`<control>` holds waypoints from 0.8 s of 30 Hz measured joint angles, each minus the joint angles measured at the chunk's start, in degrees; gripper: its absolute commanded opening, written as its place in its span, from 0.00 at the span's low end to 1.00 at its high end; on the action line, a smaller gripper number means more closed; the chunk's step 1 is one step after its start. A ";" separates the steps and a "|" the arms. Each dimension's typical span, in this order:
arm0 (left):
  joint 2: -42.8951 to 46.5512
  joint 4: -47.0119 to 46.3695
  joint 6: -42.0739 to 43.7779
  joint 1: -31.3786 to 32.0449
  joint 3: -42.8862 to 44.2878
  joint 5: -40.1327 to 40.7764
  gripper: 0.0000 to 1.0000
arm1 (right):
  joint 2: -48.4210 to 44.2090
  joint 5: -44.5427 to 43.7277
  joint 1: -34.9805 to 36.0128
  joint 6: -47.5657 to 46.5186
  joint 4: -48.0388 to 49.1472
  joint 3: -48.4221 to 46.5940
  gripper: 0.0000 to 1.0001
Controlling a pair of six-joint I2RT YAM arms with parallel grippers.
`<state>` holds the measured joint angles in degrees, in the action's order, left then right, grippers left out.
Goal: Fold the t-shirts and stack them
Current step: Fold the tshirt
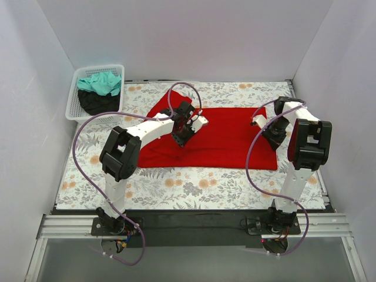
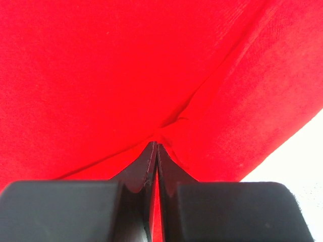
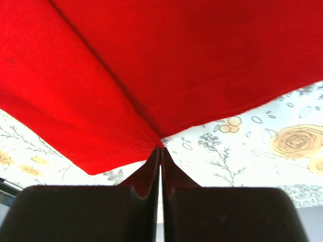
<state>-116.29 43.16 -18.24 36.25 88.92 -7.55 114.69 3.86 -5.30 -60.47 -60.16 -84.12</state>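
The red t-shirt lies spread across the middle of the worktop. The left pincer pinches a raised fold of it, and the right pincer is clamped on its right hem.

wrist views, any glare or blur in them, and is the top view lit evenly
Left wrist: the shirt weave reads fairly sharp, the lower right corner is blown out white, and the dark fingers are soft. Right wrist: the floral cloth print is crisp with no glare, and the fingers are near-black. Top view: even light, faint shadows only.
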 measured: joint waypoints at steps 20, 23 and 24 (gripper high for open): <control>0.00 2.47 -0.02 0.37 1.55 -2.34 0.31 | -0.76 0.70 -0.33 -0.17 -0.42 -0.55 0.01; 0.00 2.80 0.04 0.63 1.55 -2.45 0.32 | -0.76 0.70 -0.33 -0.17 -0.42 -0.55 0.01; -0.02 2.84 0.09 0.72 1.55 -2.40 0.33 | -0.76 0.70 -0.33 -0.17 -0.42 -0.55 0.01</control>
<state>-116.31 46.00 -18.15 36.97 90.48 -9.96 113.93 4.56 -5.63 -60.64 -60.58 -84.66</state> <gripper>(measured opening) 0.315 0.020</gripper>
